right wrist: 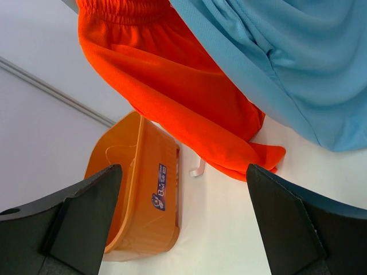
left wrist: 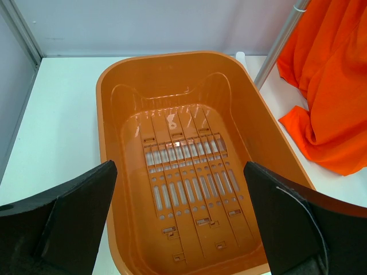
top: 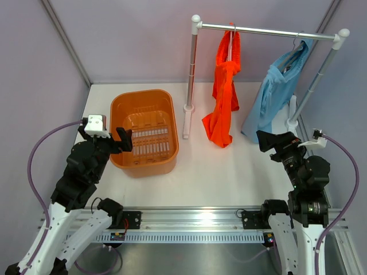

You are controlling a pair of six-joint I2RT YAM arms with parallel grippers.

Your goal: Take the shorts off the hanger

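1. Bright orange soft fabric shorts (top: 225, 94): on a hanger (top: 233, 27) from the silver metal rail (top: 264, 31) at the desk's far edge, hem trailing onto the desk.
2. Light blue soft fabric shorts (top: 275, 94): same rail, far right corner.
3. Orange slotted plastic tub (top: 140, 93): left edge, probably there to receive the shorts.
4. Left gripper (left wrist: 180, 166): jaws spread, empty, above the tub.
5. Right gripper (right wrist: 183, 169): jaws spread, empty, facing both shorts.

Only the top view shows the whole rail and hanger. The wrist views confirm the jaw gaps.
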